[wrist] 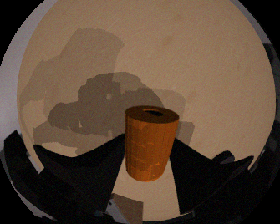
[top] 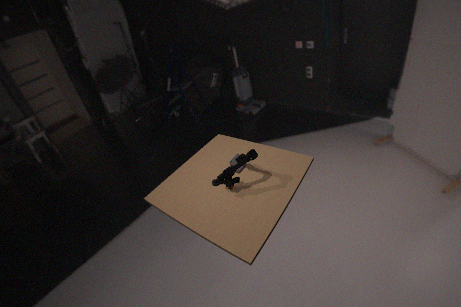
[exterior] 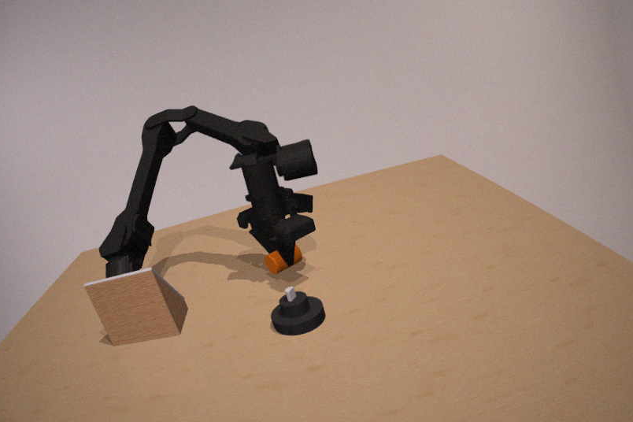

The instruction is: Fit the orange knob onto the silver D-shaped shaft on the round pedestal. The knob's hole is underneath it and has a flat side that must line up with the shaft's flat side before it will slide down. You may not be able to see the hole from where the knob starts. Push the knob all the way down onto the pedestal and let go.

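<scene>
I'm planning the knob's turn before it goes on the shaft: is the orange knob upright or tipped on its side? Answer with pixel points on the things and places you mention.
Tipped: the knob [top: 230,187] [exterior: 275,262] [wrist: 149,146] lies sideways, its holed end facing sideways.

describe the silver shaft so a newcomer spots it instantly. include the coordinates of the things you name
On the wooden table [top: 202,205] [exterior: 427,297], find the round black pedestal [exterior: 297,323]. Rising from its raised centre is the silver shaft [exterior: 290,294], a short pale stub, unlike the thicker orange knob [exterior: 276,262] [wrist: 150,146] in the jaws.

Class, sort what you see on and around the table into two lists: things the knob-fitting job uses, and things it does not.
Used:
- orange knob
- silver shaft
- round pedestal
- gripper

Not used:
- upright vacuum cleaner
- blue stepladder
- white stool
</scene>
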You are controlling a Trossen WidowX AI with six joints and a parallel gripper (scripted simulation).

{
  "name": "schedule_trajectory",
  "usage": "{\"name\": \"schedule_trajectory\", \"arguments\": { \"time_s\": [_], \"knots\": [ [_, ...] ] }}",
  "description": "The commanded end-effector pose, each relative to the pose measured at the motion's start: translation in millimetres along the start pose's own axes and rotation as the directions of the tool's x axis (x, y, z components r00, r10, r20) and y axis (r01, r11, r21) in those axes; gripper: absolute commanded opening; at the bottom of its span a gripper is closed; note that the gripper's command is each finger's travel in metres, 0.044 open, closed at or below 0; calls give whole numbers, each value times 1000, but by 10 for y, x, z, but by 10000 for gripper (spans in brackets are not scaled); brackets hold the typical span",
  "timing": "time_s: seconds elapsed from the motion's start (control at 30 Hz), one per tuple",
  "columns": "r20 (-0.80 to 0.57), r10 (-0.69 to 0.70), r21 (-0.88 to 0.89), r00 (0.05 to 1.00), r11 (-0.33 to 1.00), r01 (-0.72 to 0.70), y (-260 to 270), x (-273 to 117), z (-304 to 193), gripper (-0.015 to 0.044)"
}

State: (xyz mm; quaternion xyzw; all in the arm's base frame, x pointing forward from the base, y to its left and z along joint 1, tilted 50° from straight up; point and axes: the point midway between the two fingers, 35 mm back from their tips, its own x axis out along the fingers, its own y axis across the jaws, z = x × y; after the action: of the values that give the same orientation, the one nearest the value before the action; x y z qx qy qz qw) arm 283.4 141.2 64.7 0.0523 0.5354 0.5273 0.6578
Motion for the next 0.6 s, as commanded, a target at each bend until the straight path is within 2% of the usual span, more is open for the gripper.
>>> {"name": "schedule_trajectory", "arguments": {
  "time_s": [0.0,0.23,0.57],
  "knots": [
    [5,-2,118,1000,993,1,-2,-17,20,179],
    [5,-2,164,1000,986,1,-2,-17,20,179],
    [5,-2,487,1000,874,-1,-2,-17,20,179]
  ]
}}
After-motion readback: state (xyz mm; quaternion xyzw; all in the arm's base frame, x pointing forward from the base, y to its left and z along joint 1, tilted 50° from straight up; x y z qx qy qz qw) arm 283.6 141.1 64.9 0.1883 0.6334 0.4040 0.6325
